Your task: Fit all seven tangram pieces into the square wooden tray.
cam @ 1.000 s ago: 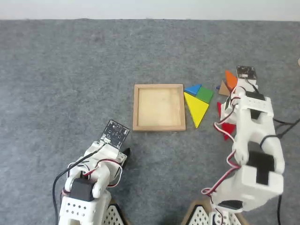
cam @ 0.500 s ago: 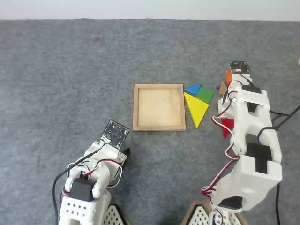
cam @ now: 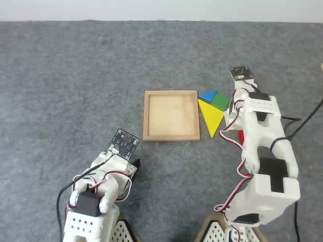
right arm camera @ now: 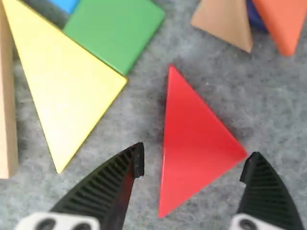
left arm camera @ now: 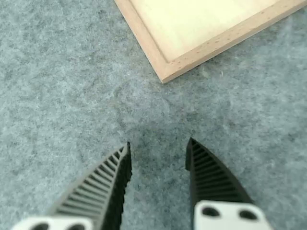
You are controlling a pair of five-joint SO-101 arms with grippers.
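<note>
Evidently the right gripper (right arm camera: 195, 160) is spread over the red triangle (right arm camera: 192, 139), so it may be grasped. The left gripper (left arm camera: 158, 151) is parted, empty.

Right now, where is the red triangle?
The red triangle lies on the grey mat right of the wooden tray, just beyond the yellow triangle; in the right wrist view the open right gripper straddles it.

One wooden tray (cam: 146, 116), seven tangram pieces (right arm camera: 67, 100), two arms (cam: 260, 136), two end effectors (left arm camera: 158, 149)
</note>
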